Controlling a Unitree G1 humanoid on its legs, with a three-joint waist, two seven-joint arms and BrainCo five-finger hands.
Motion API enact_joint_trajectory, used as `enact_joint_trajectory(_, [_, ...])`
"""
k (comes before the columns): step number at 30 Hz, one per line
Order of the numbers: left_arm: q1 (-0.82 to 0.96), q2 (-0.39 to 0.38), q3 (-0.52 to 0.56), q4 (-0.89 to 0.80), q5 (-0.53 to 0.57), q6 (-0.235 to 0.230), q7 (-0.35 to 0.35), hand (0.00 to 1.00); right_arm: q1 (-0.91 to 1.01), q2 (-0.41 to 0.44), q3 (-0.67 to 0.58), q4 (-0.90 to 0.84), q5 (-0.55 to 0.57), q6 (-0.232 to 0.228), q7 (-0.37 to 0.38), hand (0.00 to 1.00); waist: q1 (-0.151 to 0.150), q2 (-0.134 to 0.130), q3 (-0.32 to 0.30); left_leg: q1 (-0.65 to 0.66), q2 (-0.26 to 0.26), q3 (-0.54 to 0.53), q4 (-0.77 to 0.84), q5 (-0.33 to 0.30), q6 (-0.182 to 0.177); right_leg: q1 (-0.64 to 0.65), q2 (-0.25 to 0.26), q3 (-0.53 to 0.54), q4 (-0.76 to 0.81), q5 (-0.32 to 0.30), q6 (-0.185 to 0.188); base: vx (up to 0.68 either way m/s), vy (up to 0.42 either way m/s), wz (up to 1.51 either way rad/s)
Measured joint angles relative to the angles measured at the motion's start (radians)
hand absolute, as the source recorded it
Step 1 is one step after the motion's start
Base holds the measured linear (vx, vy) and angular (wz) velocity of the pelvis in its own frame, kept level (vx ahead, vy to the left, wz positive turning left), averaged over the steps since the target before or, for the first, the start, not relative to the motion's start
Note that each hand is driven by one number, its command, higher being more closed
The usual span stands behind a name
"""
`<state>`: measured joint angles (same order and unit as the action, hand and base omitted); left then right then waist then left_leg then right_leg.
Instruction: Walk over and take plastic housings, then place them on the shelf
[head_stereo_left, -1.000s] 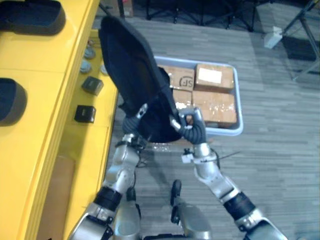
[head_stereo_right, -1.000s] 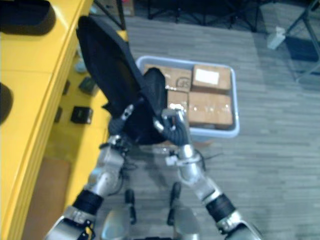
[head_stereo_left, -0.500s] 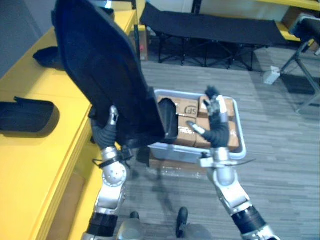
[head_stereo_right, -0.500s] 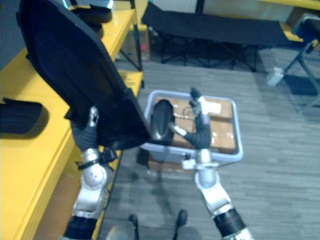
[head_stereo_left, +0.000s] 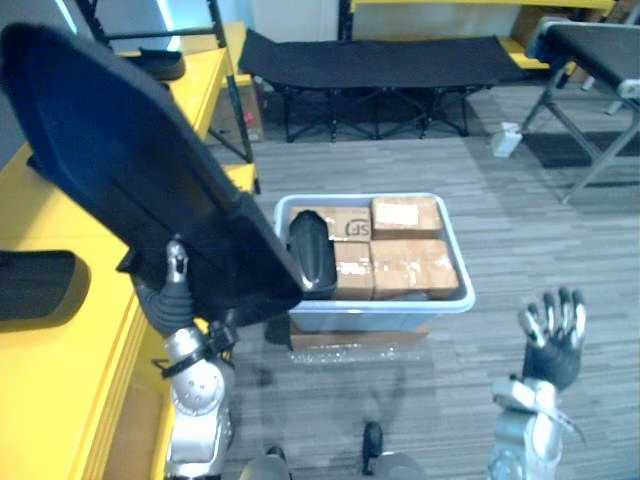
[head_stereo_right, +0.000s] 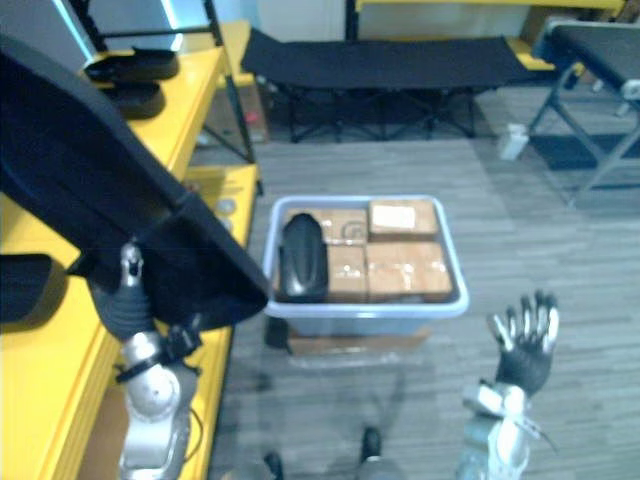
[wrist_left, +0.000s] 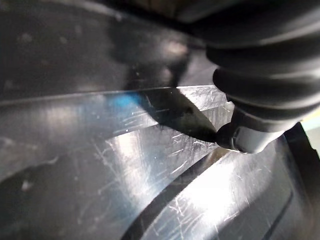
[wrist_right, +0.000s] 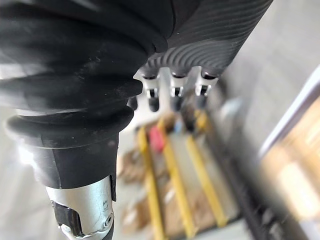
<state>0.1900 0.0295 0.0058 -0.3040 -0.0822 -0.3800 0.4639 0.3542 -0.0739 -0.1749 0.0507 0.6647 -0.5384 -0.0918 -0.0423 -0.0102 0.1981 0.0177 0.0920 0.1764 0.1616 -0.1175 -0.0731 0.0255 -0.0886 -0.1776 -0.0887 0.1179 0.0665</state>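
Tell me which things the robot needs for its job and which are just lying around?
For the job:
- big black housing, gripped in the left hand
- smaller housing, in the grey bin
- yellow shelf, with a flat housing lying on it

Just lying about:
- cardboard boxes in the bin
- black folding cot behind it
- right hand, open, holding nothing

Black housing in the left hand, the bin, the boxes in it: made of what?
Black housing: likely moulded plastic, glossy face with fine scratches. Bin: plastic by its look, smooth pale rounded rim. Boxes: brown cardboard, one with a white label.
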Motion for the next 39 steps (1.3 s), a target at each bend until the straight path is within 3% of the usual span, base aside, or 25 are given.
enact_joint_trajectory(4, [0.067,0.002,0.021,0.0,-0.05,-0.011,-0.094,1.0,0.034,0.017,0.007,0.017,0.03,0.036,0.088,0.0,0.003,-0.001,-0.001,0.0,0.0,-0.003,0.003,0.0,0.0,0.002,0.0,0.0,0.0,-0.006,-0.005,-0.05,0.007,0.01])
enact_joint_trajectory(9, [0.087,0.002,0.006,-0.024,-0.075,-0.021,-0.164,1.0,0.033,0.016,0.083,0.019,0.008,0.049,0.115,0.0,0.015,-0.001,-0.014,-0.003,-0.003,-0.009,0.003,-0.001,0.0,0.003,-0.004,-0.007,0.0,-0.007,-0.004,-0.03,0.007,0.04])
enact_joint_trajectory(14, [0.086,0.004,-0.027,-0.067,-0.072,-0.016,-0.152,1.0,0.016,0.001,0.139,0.038,-0.052,0.067,0.125,0.0,0.024,0.003,-0.017,-0.006,-0.016,-0.024,0.005,-0.003,0.004,0.011,-0.015,-0.02,0.0,-0.01,0.0,-0.01,0.025,0.1])
enact_joint_trajectory(19, [0.123,0.002,0.044,-0.094,-0.044,0.026,-0.045,1.0,-0.055,-0.031,0.206,0.039,-0.052,0.067,0.189,0.0,0.036,0.006,-0.018,-0.018,-0.035,-0.085,0.016,-0.003,0.007,0.037,-0.031,-0.076,0.0,-0.019,0.011,-0.01,0.027,0.29])
enact_joint_trajectory(23, [0.179,0.0,0.162,-0.141,-0.017,0.055,0.028,1.0,-0.156,-0.055,0.322,0.039,-0.101,0.068,0.201,0.0,0.097,0.008,-0.017,-0.02,-0.045,-0.13,0.018,0.0,0.012,0.063,-0.037,-0.123,-0.001,-0.027,0.014,0.0,0.012,0.4])
enact_joint_trajectory(25, [0.223,-0.018,0.242,-0.152,-0.017,0.056,0.076,1.0,-0.239,-0.065,0.428,0.039,-0.144,0.083,0.201,0.0,0.152,0.007,-0.017,-0.021,-0.057,-0.174,0.017,0.004,0.016,0.086,-0.044,-0.171,-0.001,-0.04,0.019,0.0,0.007,0.56])
enact_joint_trajectory(30, [0.308,-0.081,0.342,-0.18,-0.028,0.044,0.085,1.0,-0.372,-0.055,0.612,0.052,-0.171,0.146,0.203,0.0,0.252,0.004,-0.016,-0.041,-0.09,-0.249,0.021,0.008,0.021,0.113,-0.067,-0.252,-0.001,-0.054,0.035,0.03,0.037,0.48])
enact_joint_trajectory(32, [0.332,-0.087,0.347,-0.204,-0.03,0.033,0.074,1.0,-0.396,-0.041,0.673,0.065,-0.221,0.168,0.202,0.0,0.27,-0.003,-0.018,-0.051,-0.103,-0.27,0.025,0.008,0.022,0.116,-0.075,-0.269,-0.001,-0.053,0.043,0.04,0.048,0.4])
enact_joint_trajectory(35, [0.315,-0.086,0.335,-0.232,-0.037,0.009,0.023,1.0,-0.418,-0.035,0.751,0.08,-0.311,0.203,0.187,0.0,0.273,-0.015,-0.012,-0.094,-0.129,-0.335,0.056,0.006,0.026,0.117,-0.084,-0.316,0.009,-0.054,0.044,0.04,0.05,0.52])
enact_joint_trajectory(39, [0.268,-0.08,0.28,-0.228,-0.068,0.009,-0.033,1.0,-0.412,-0.042,0.758,0.088,-0.366,0.222,0.089,0.0,0.266,-0.035,0.001,-0.111,-0.153,-0.396,0.079,0.003,0.028,0.116,-0.108,-0.342,0.087,-0.109,0.04,0.03,0.075,0.49])
